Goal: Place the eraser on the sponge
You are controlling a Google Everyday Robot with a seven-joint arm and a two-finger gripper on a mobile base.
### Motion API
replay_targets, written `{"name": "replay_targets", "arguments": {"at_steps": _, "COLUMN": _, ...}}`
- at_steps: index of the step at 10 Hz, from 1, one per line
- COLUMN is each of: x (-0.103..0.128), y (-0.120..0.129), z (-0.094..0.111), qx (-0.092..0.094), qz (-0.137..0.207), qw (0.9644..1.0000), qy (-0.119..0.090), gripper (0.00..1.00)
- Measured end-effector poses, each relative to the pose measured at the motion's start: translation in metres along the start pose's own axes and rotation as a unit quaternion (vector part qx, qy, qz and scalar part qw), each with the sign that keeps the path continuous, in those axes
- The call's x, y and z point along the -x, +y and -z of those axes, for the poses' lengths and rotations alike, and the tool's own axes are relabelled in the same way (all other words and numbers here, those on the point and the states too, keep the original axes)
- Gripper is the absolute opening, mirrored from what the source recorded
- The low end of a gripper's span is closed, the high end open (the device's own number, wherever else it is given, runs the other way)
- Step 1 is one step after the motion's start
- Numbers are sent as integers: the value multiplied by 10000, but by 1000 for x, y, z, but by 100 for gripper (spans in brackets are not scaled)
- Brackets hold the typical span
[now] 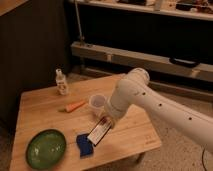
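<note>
The eraser (97, 133), a flat black block with a white and red label, hangs tilted in my gripper (104, 121), which is shut on its upper end. Its lower end is just over the right edge of the dark blue sponge (84, 144), which lies on the wooden table (45, 112) near the front edge. I cannot tell whether eraser and sponge touch. My white arm reaches in from the right.
A round green bowl (46, 148) sits at the table's front left. An orange carrot (75, 106) lies mid-table, a clear plastic cup (97, 102) beside it, and a small bottle (61, 82) stands at the back left. A dark shelf unit runs behind the table.
</note>
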Motion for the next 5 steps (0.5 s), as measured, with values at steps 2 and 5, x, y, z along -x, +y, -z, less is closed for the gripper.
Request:
{"name": "replay_targets", "arguments": {"at_steps": 2, "x": 24, "y": -12, "z": -21, "qx": 126, "qz": 180, "qw": 9998, "qy": -30, "gripper": 0}}
{"name": "replay_targets", "arguments": {"at_steps": 5, "x": 42, "y": -34, "z": -42, "qx": 194, "qz": 328, "qw": 9991, "qy": -163, "gripper": 0}}
